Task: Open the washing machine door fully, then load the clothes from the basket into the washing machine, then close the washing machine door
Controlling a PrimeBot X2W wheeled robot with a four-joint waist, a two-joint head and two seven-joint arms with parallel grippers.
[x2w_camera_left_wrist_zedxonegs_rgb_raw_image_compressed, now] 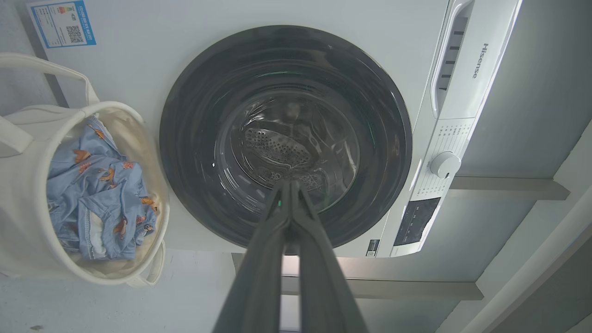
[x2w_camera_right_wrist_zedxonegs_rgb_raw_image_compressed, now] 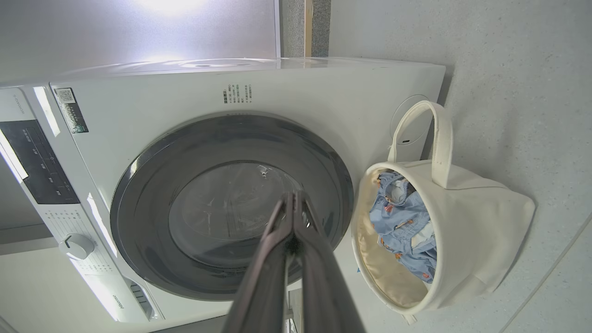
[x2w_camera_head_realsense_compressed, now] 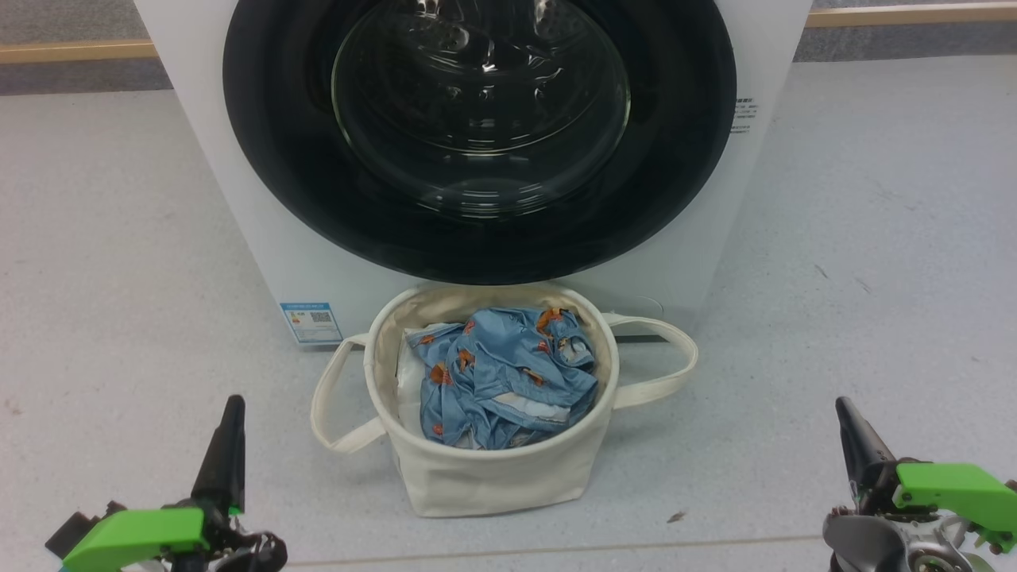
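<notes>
Door shut, dead ahead.
The washing machine door (x2w_camera_head_realsense_compressed: 477,135) stands behind the basket (x2w_camera_head_realsense_compressed: 493,477); left hand (x2w_camera_head_realsense_compressed: 230,421) and right hand (x2w_camera_head_realsense_compressed: 848,425) flank that basket, closed, empty, the left one nearer.

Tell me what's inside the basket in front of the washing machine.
The basket holds crumpled light blue clothes printed with orange figures. A plain white patch shows on them. Whatever lies beneath them, and the basket's bottom, is covered.
</notes>
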